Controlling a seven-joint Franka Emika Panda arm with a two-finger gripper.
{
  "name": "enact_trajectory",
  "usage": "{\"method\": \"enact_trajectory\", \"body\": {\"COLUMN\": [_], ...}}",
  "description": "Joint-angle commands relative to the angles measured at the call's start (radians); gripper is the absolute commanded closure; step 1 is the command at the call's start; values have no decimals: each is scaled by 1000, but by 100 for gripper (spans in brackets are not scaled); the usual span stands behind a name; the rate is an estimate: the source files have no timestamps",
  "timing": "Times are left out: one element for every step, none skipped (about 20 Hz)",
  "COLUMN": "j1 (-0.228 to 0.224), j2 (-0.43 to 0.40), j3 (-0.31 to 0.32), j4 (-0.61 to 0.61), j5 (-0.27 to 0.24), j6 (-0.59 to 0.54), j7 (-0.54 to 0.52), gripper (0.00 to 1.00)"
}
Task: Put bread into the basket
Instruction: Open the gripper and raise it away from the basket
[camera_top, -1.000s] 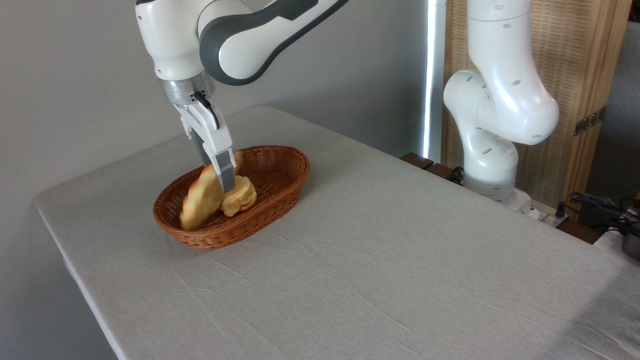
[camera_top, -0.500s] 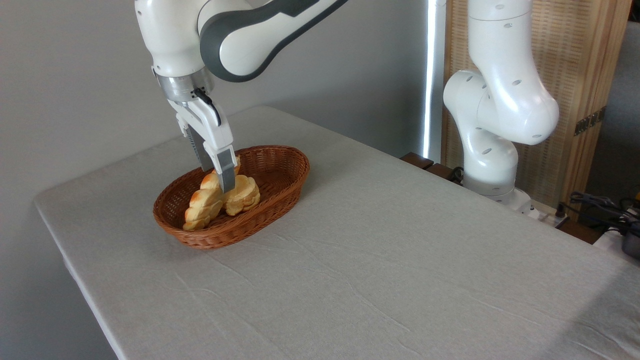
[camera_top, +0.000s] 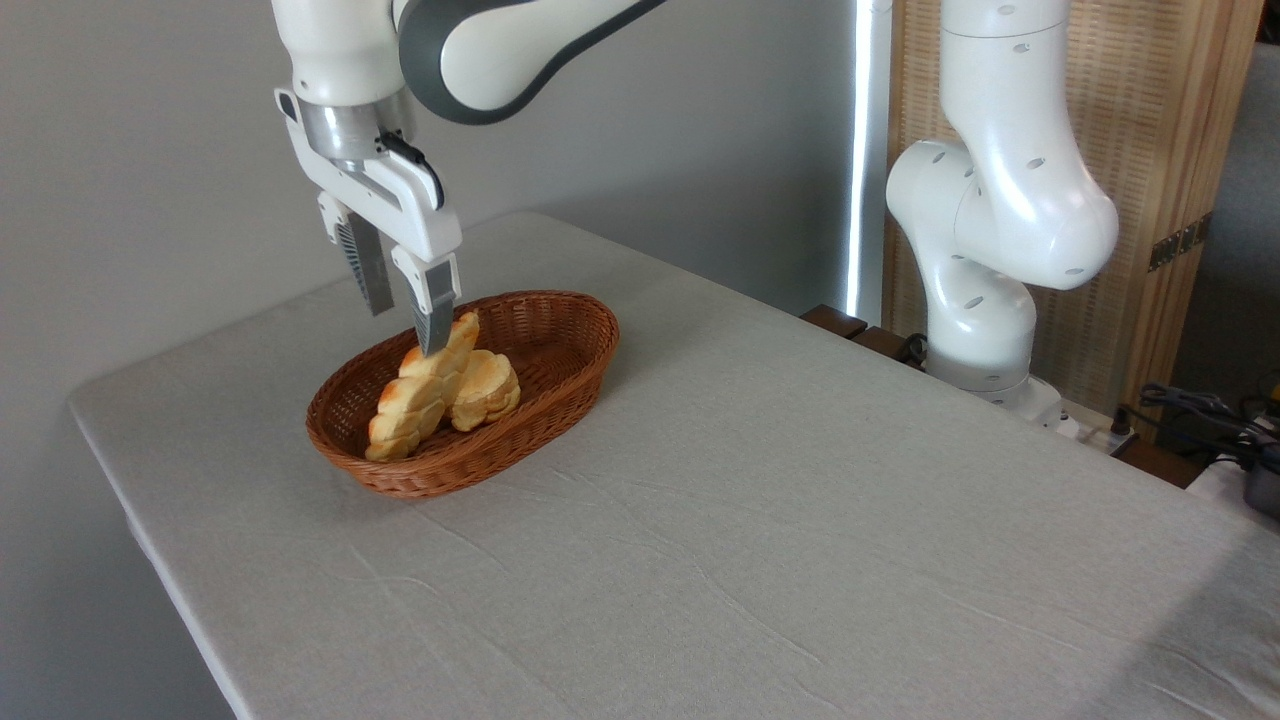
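Warm browns and golds on a pale grey surface (camera_top: 700, 520)

We see a reddish-brown woven wicker basket (camera_top: 560, 360) holding a golden-tan braided loaf (camera_top: 415, 395) with paler creases and a pale golden bun (camera_top: 487, 385); above it, the tool (camera_top: 400, 300) shows white housing with dark grey ribbed fingers (camera_top: 432, 322), and the arm (camera_top: 1000, 200) is glossy white.

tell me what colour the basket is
Reddish-brown woven wicker basket, clearest in the fixed camera view.
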Motion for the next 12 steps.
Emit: {"method": "enact_trajectory", "body": {"j1": [3, 3, 3, 3, 3, 3, 3, 3, 3, 3, 3, 3], "j2": [-8, -8, -9, -11, -16, -22, -22, -22, -23, -25, -26, -26], "j3": [37, 49, 66, 77, 91, 109, 127, 144, 155, 184, 209, 226], "j4": [28, 33, 34, 36, 36, 36, 36, 36, 36, 36, 36, 36], "j5": [-43, -43, -45, -42, -39, -34, -31, -25, 1, 21, 27, 29], "j6": [-5, -5, -5, -6, -8, -9, -9, -11, -17, -20, -23, -26], "j7": [-31, -31, -30, -22, -16, -13, -2, 30, 71, 96, 108, 127], "gripper": [0, 0, 0, 0, 0, 0, 0, 0, 0, 0, 0, 0]}}
